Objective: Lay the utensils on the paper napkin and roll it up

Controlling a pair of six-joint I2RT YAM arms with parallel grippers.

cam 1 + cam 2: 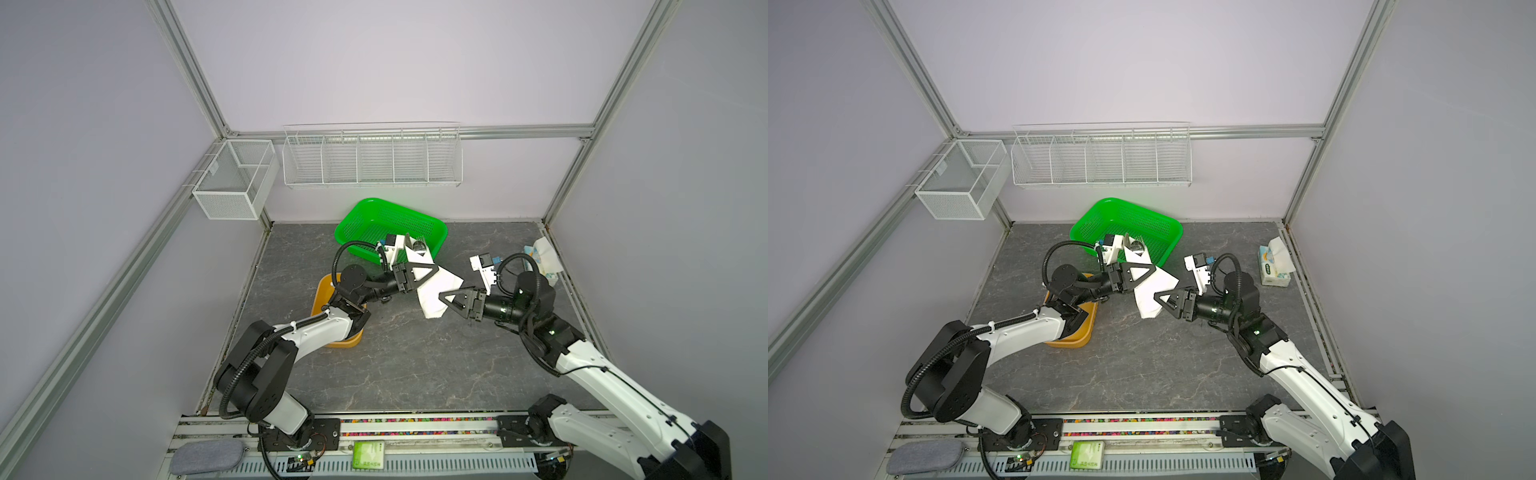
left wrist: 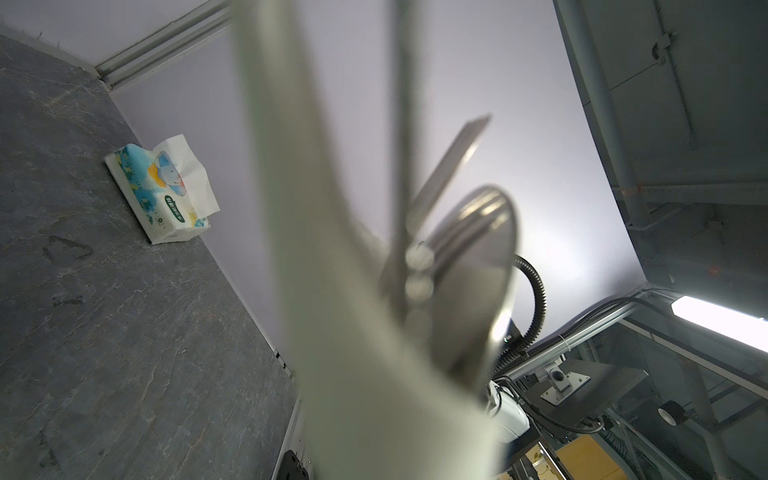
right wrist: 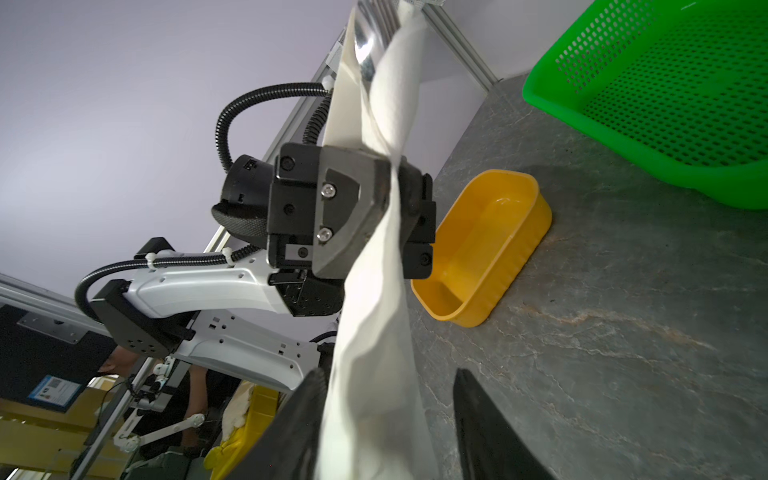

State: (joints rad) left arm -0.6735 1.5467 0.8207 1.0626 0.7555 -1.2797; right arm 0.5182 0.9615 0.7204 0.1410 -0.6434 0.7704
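Roll looks nearly done: left gripper [image 3: 392,199] clamps the thin white paper napkin [image 1: 436,293], wrapped round the shiny silver metal utensils [image 2: 469,249], above the worktop's [image 1: 395,365] middle; right gripper [image 1: 446,301] stands part-open around its lower end

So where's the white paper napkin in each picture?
Top view: white paper napkin centre, below the green perforated plastic basket.
Top view: napkin, centre too.
Left wrist: napkin, blurred band through the middle.
Right wrist: napkin, twisted strip down the middle.
Shared landmark: grey marbled tabletop.

Robotics lab test cell, aluminium frame [image 1: 195,70]
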